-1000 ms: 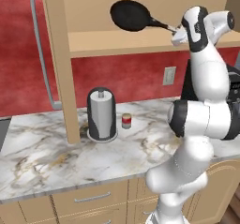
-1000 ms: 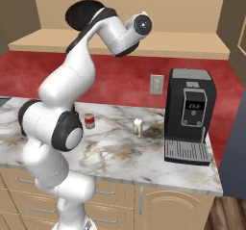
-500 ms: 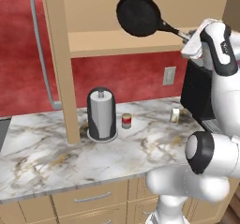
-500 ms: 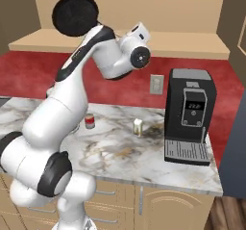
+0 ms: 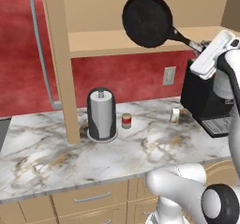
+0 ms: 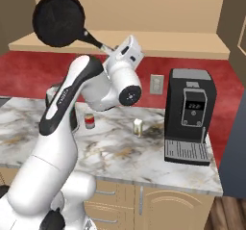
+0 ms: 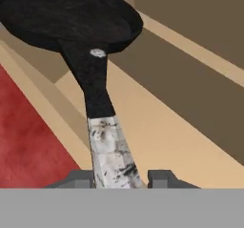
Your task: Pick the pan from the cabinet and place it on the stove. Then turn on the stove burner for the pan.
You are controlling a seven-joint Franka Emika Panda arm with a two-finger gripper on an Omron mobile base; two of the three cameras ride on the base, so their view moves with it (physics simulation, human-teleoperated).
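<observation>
1. Coffee machine (image 6: 189, 113): its small display shows pale digits too small to read; no other writing is legible.
2. Arm: raised high, forearm angled up toward the open cabinet (image 5: 140, 40), wrist level with its shelf.
3. Claw (image 7: 119, 177): closed on the silver tip of the handle of the pan (image 5: 147, 20).
4. Pan: held in the air, tilted, in front of the cabinet shelf, above the marble surface (image 5: 56, 157).
5. Surface: paper-towel holder (image 5: 102, 114), red can (image 5: 126, 121).

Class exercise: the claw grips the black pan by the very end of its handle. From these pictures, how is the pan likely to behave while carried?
The pan looks stiff, so it should not flex. Held by the claw at the handle's silver tip, its round body far out probably makes it droop or twist. The thin, smooth-looking handle may slip.
</observation>
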